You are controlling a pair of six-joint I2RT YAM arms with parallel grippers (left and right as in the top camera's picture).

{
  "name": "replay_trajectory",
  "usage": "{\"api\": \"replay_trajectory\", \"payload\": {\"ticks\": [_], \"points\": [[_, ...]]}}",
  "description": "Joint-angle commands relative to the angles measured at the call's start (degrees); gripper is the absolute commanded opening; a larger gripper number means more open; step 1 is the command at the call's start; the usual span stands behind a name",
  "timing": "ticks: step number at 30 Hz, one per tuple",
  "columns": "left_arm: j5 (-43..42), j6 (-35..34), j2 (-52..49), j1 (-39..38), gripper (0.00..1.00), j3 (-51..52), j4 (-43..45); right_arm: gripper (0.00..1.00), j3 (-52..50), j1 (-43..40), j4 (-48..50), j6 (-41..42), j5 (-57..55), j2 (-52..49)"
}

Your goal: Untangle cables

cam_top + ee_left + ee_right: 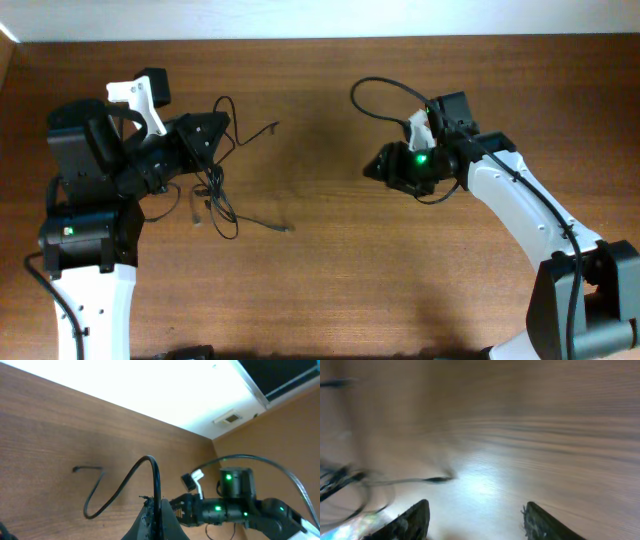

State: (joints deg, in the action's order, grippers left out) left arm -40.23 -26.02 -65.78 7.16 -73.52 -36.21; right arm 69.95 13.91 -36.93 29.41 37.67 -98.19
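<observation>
Left hand (156, 508) clamps cables (156, 480), 9 o'clock, near tabletop (320, 275) far edge. Right hand (475, 510) wide, 3 o'clock. Open wood between, toward 6.

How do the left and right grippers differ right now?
The left gripper is shut, pinching a thin black cable; the right gripper is open and empty. The left gripper is at the black cable tangle; the right gripper is apart from it, over the brown wooden table. Both are black.

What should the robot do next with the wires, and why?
Probably bring the open, empty right gripper over to the loose plug end of the tangled cables, since the left gripper pinches one black cable.
</observation>
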Motion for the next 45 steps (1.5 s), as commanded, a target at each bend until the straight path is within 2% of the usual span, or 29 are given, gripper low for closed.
{"api": "replay_trajectory", "payload": {"ticks": [1,2,5,13,15,19,25,31,36,40,45], "points": [[1.1,-5.1,-0.9,0.1,0.0,-0.5,0.2,0.67,0.2,0.0,6.3,-8.2,25.7,0.3],[1.1,-6.9,-1.3,0.1,0.0,-0.5,0.8,0.68,0.2,0.2,9.8,-8.2,30.9,0.3],[1.1,-8.9,-1.8,0.1,0.0,-0.5,2.6,0.72,0.2,1.4,14.4,-8.0,34.4,0.3],[1.3,-14.4,-1.8,0.1,0.0,-0.5,5.1,0.73,0.2,9.2,27.5,-7.9,33.5,0.3],[0.9,-15.4,-1.8,-0.2,0.0,-0.5,5.1,0.72,0.2,10.7,31.7,-3.6,29.1,0.3],[0.6,-17.1,-1.8,-2.0,0.0,-0.5,5.6,0.72,0.2,12.8,31.8,-1.9,23.3,0.3],[1.3,-18.3,-1.8,-5.2,0.0,-0.5,8.3,0.72,0.2,16.8,32.9,-1.9,21.5,0.3],[-1.0,-22.0,-1.8,-5.9,0.0,-0.5,9.0,0.72,0.2,17.9,31.5,-4.8,8.1,0.3],[-2.2,-22.0,-1.8,-5.9,0.0,-0.5,8.7,0.72,0.2,17.8,31.2,-5.5,2.4,0.3],[-2.6,-22.0,-1.8,-5.9,0.0,-0.5,8.7,0.72,0.2,17.8,30.0,2.1,-5.0,0.3],[-2.6,-21.9,-1.8,-5.9,0.0,-0.5,8.3,0.72,0.2,17.8,31.0,11.3,-4.7,0.3]]}}
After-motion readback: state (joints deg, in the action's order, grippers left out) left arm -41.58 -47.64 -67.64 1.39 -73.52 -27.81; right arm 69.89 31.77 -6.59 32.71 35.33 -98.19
